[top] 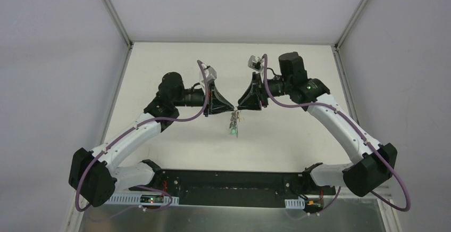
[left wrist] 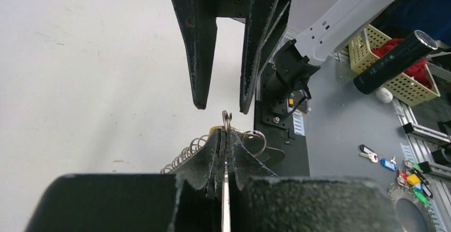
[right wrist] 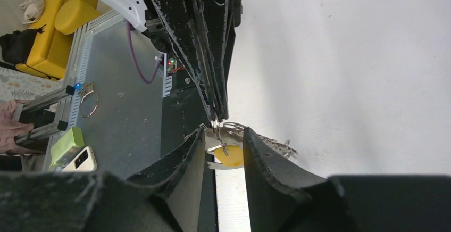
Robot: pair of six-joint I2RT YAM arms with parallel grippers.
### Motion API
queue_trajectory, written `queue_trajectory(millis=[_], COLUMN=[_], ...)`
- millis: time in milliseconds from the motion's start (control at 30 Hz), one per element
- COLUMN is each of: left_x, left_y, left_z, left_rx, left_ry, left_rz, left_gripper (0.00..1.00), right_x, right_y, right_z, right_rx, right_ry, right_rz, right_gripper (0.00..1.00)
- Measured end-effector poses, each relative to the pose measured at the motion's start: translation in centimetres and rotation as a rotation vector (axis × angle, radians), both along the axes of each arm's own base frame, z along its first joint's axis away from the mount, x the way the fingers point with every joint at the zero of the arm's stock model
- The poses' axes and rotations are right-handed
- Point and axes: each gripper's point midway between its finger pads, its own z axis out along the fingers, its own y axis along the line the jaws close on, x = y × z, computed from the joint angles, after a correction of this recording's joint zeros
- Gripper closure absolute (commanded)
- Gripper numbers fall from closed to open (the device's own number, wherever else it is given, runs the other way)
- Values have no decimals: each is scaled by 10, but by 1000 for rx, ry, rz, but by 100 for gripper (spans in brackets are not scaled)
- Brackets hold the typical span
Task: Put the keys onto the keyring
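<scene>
Two arms met tip to tip above the middle of a white table (top: 287, 136). The left jaws were closed on the thin silver keyring (left wrist: 227, 118), holding it edge-on in the air. A bunch of keys (top: 234, 124) dangled just below the tips. The right jaws stood apart, facing the left ones, with a yellow key (right wrist: 232, 158) in their gap. Contact could not be told.

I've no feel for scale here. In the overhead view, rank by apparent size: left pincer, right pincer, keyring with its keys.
1. The left pincer and the right pincer: they look alike, so unranked.
2. The keyring with its keys, clearly smallest.
</scene>
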Motion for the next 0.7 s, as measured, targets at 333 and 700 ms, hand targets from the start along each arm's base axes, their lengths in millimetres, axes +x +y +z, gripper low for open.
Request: queue_trajectory(millis=[333, 700], left_x=[5, 6], left_y=[-1, -2], left_z=[11, 11], left_rx=[-53, -72], left_ry=[24, 53], left_rz=[29, 38], left_gripper=[100, 100], right_x=[-10, -9], right_y=[2, 4], right_z=[-2, 2], right_rx=[32, 48], right_ry=[36, 34], right_rz=[51, 54], right_gripper=[68, 87])
